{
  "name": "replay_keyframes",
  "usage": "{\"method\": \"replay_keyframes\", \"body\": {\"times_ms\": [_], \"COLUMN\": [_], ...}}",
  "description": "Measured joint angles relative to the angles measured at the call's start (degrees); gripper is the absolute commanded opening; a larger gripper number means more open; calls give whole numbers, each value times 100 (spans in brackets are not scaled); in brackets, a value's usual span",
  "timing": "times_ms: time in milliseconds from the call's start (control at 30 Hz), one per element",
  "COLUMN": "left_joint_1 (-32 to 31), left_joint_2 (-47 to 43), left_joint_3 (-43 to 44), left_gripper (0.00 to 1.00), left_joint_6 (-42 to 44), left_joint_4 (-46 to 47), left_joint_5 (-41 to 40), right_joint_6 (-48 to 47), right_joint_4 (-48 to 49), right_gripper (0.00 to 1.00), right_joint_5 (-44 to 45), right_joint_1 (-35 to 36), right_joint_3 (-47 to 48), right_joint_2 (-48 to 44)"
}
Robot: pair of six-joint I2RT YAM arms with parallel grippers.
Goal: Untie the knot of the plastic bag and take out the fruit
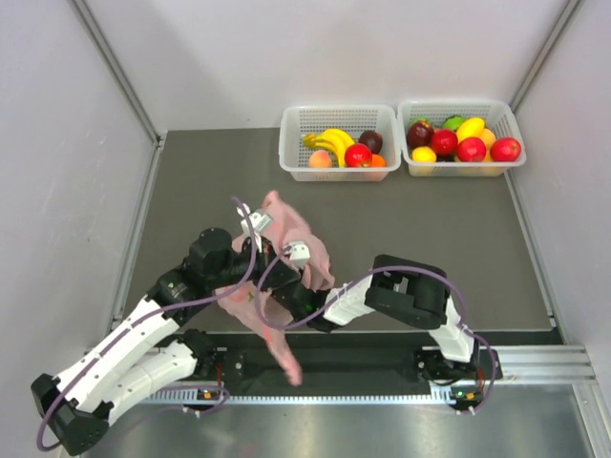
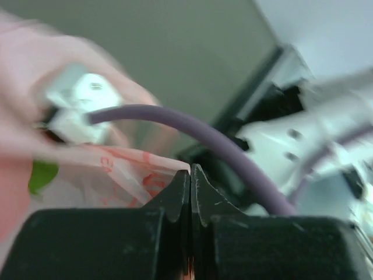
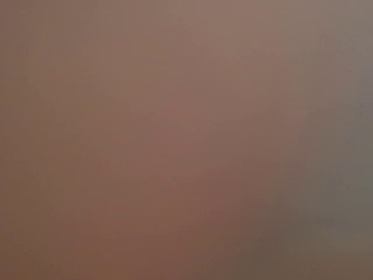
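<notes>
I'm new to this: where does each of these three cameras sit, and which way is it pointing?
Top external: fixed above and behind, looking down on the table; shows left arm, right arm, the plastic bag raised between them, two baskets beyond.
Left wrist: on the left arm, looking along the left jaws, shut and pinching pink bag film; right arm blurred beyond.
Right wrist: on the right arm, pressed against pink plastic; only blur, right jaws hidden.
Shared: top and left-wrist views both show the bag and right arm.
</notes>
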Motion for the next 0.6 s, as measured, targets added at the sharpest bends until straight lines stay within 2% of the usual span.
{"method": "replay_keyframes", "body": {"times_ms": [100, 300, 433, 600], "left_joint_1": [-138, -210, -256, -278], "left_joint_2": [-48, -2, 129, 479], "left_joint_3": [24, 341, 671, 1029], "left_gripper": [0, 0, 0, 0], "left_joint_6": [-140, -190, -107, 7], "left_joint_4": [46, -57, -94, -232], "left_joint_5": [695, 1316, 1416, 1056], "right_joint_6": [44, -122, -409, -675], "right_joint_4": [-129, 138, 376, 496], "right_gripper": [47, 62, 72, 77], "right_joint_5": [72, -31, -428, -1152], "right_joint_1": [-17, -76, -166, -243], "right_joint_3": [-243, -1268, -2055, -2765], "right_joint_2": [-31, -717, -1300, -1963]}}
